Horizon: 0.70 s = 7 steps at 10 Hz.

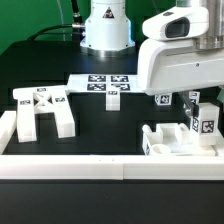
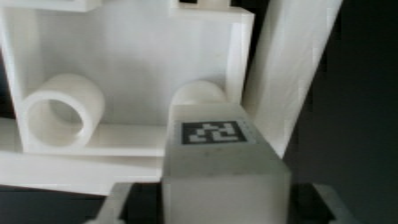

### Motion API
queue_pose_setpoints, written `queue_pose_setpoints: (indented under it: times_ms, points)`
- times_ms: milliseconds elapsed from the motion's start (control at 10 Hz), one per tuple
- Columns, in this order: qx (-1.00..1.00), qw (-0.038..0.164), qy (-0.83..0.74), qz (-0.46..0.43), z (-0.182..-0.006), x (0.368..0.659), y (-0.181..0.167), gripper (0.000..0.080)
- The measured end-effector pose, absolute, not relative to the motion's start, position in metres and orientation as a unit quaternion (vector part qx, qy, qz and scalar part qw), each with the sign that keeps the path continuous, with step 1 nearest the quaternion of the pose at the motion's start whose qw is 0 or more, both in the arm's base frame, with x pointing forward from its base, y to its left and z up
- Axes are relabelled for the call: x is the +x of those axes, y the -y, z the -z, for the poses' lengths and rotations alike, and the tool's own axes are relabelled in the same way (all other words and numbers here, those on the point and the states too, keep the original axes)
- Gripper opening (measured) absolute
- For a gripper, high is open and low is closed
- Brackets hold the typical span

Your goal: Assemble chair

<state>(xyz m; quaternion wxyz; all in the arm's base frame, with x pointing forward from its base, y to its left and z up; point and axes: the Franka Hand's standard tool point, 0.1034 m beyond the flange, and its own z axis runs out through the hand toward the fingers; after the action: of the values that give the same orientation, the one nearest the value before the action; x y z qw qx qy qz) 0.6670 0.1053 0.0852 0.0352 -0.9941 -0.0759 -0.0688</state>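
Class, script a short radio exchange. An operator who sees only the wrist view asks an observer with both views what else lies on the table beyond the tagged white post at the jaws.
Operator: I see a tagged post between my jaws and an open tray with a hollow round socket behind it. Are there other chair parts?
Observer: Yes, a cross-braced frame lies apart at the exterior view's left.
Operator: What lies between it and me?
Observer: The marker board, flat on the table, farther back toward the robot's base.
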Motion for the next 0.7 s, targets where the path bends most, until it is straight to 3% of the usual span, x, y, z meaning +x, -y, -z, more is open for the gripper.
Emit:
queue_pose_setpoints:
  times_ms: [700]
  points:
    - [-0.974,0.059,-0.211,0.054,-0.0847,0.6658,-0.1105,0.0292]
